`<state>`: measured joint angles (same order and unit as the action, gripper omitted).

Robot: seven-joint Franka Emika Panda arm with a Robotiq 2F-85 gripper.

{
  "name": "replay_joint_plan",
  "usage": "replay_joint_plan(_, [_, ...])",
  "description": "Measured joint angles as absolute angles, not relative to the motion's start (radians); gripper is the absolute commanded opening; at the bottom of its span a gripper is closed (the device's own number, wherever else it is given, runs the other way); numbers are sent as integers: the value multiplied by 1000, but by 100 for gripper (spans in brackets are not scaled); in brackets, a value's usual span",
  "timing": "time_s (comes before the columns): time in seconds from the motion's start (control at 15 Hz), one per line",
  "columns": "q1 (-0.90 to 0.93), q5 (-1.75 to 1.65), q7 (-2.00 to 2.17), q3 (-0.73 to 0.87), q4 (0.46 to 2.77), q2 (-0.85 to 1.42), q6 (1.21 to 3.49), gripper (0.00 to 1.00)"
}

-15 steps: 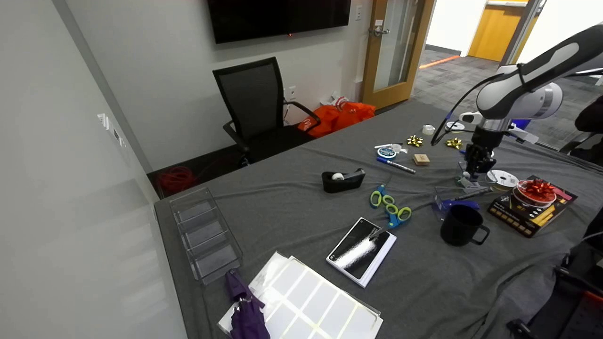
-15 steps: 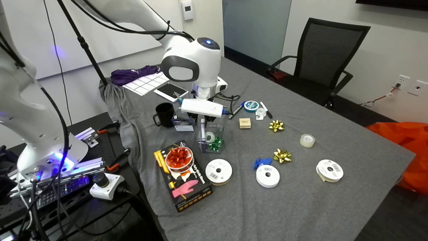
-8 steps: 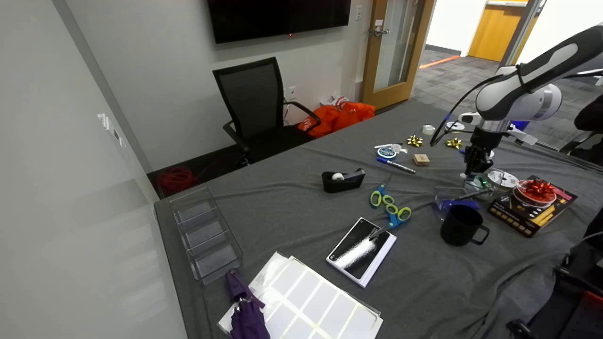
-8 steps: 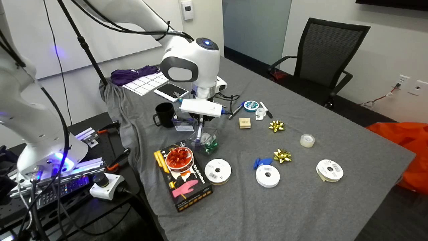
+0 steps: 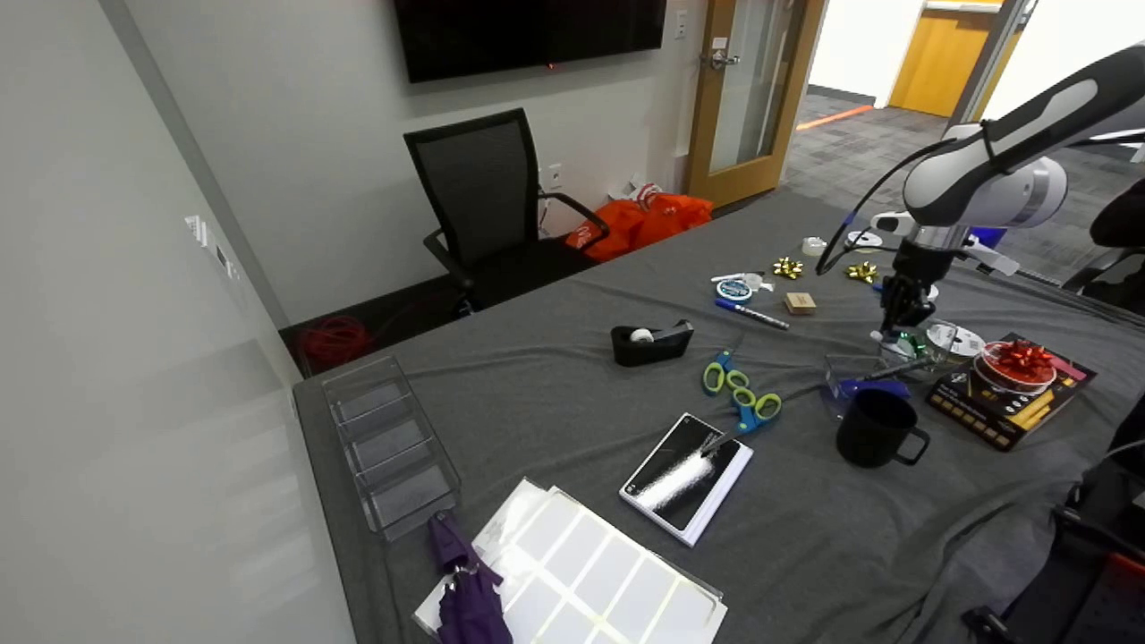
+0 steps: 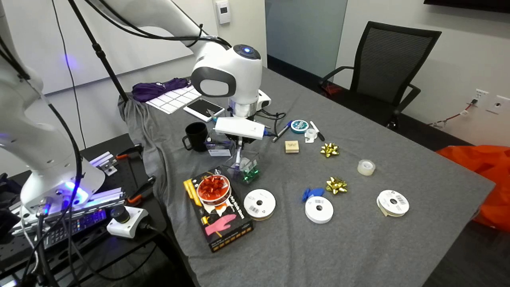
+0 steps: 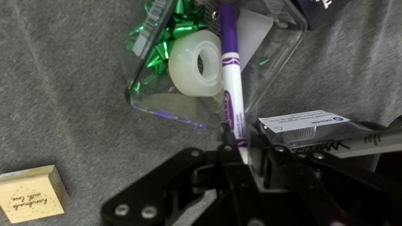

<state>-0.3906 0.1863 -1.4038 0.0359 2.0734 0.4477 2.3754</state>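
My gripper (image 7: 240, 131) is shut on the lower white end of a purple-capped marker (image 7: 231, 78). In the wrist view the marker slants over a clear bin (image 7: 169, 116), its cap end inside. A translucent tape roll (image 7: 178, 67) and a shiny green bow (image 7: 163, 51) lie in the bin. The bin looks tilted in an exterior view (image 6: 235, 175), close under the fingers. Whether the bin's wall is also pinched I cannot tell. Beside the right finger is another clear bin with a white label (image 7: 301, 121), a grey marker (image 7: 348, 144) across it.
A black mug (image 6: 197, 136) stands by the labelled bin. A black box (image 6: 223, 223) carries a red bow (image 6: 213, 187). Near it is a white ribbon spool (image 6: 267, 211). A wooden stamp block (image 7: 31, 196) lies to the other side. Scissors (image 5: 756, 410) and a tape dispenser (image 5: 651, 347) lie farther off.
During the first half second the jaws narrowed onto the marker, and the bin shifted and tipped, the marker leaning over with it. Since then nearly everything has stayed still.
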Motion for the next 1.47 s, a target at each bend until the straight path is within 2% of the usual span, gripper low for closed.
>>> replay_joint_plan(0.33, [-391, 189, -1404, 36, 2073, 448, 2376, 84])
replay_joint_plan(0.4, [-391, 189, -1404, 36, 2073, 448, 2376, 77])
replay_joint_plan(0.53, [-391, 189, -1404, 36, 2073, 448, 2376, 77])
replay_joint_plan(0.6, [-391, 189, -1404, 36, 2073, 448, 2376, 72])
replay_joint_plan(0.67, [-391, 189, -1404, 36, 2073, 448, 2376, 53])
replay_joint_plan(0.73, [-391, 189, -1404, 36, 2073, 448, 2376, 48])
replay_joint_plan(1.13, [-391, 189, -1404, 36, 2072, 448, 2376, 5])
replay_joint_plan(1.27, [-391, 190, -1404, 36, 2071, 448, 2376, 0])
replay_joint_plan(1.47, [-391, 193, -1404, 36, 2070, 448, 2376, 0])
